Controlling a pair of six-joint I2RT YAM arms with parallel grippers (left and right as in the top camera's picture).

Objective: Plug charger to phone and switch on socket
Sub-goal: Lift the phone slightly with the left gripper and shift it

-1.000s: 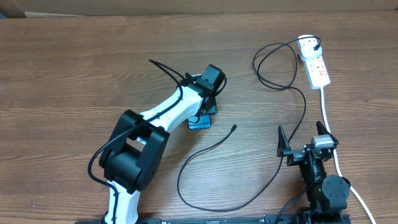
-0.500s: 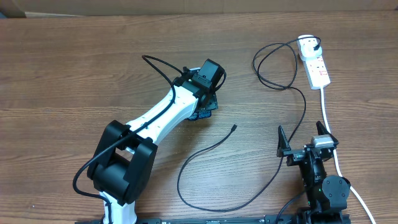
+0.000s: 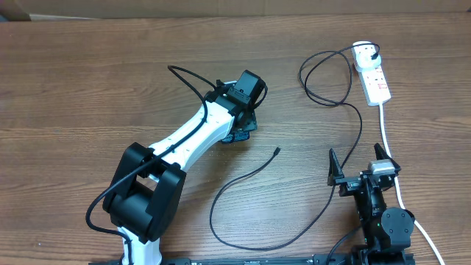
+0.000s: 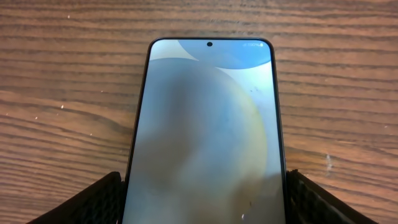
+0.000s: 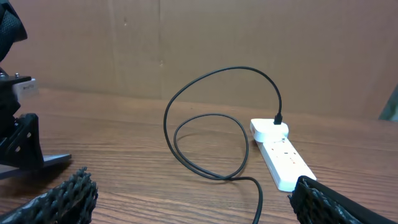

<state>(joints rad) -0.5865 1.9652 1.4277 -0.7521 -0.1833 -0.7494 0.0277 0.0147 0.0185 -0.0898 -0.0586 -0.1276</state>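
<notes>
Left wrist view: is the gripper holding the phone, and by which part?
The left gripper straddles the phone across its long edges, fingers close at both sides. Whether they actually clamp it cannot be told.

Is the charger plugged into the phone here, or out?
Out. The charger's plug tip lies free on the table, apart from the phone, which the left gripper straddles.

We see open bench (image 3: 73, 88) left of the left arm (image 3: 195, 132) and along the far edge. 2 barriers on the right: charger (image 3: 276, 152) loops between both arms; white cord (image 3: 385, 132) from socket (image 3: 374, 76) runs just beside right fingers (image 3: 333, 169).
</notes>
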